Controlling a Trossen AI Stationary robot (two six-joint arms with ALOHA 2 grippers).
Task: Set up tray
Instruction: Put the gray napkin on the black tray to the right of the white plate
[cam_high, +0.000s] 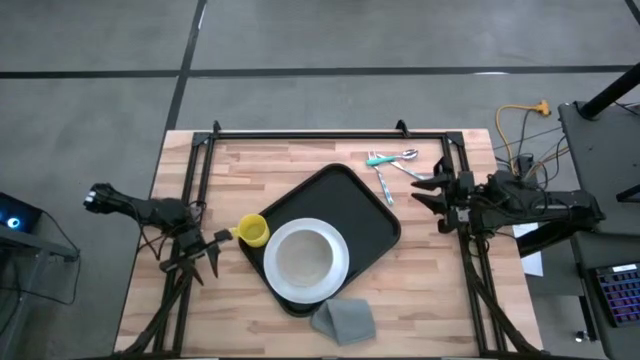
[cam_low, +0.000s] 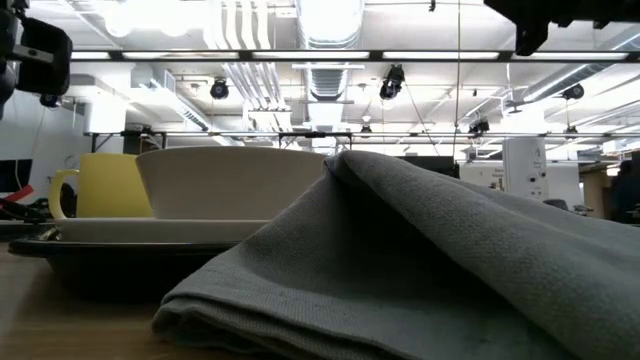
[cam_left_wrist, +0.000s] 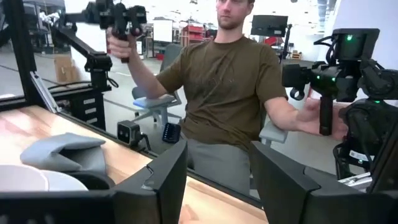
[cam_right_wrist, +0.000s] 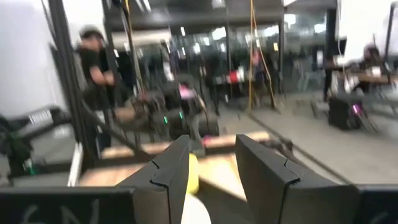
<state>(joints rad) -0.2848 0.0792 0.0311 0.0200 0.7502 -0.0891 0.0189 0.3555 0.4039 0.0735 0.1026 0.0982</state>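
Bare wood around tray (cam_high: 372, 205)

Even, soft overhead light fills the high view, with faint shadows. In the low view, ceiling strip lights (cam_low: 330, 20) glare white, and the near grey cloth (cam_low: 420, 260) looks soft. The right wrist view is dim and motion-blurred; the left wrist view is bright and sharp.

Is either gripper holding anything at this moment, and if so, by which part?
Nothing is held. The left gripper and the right gripper are both open, empty and off the tray.
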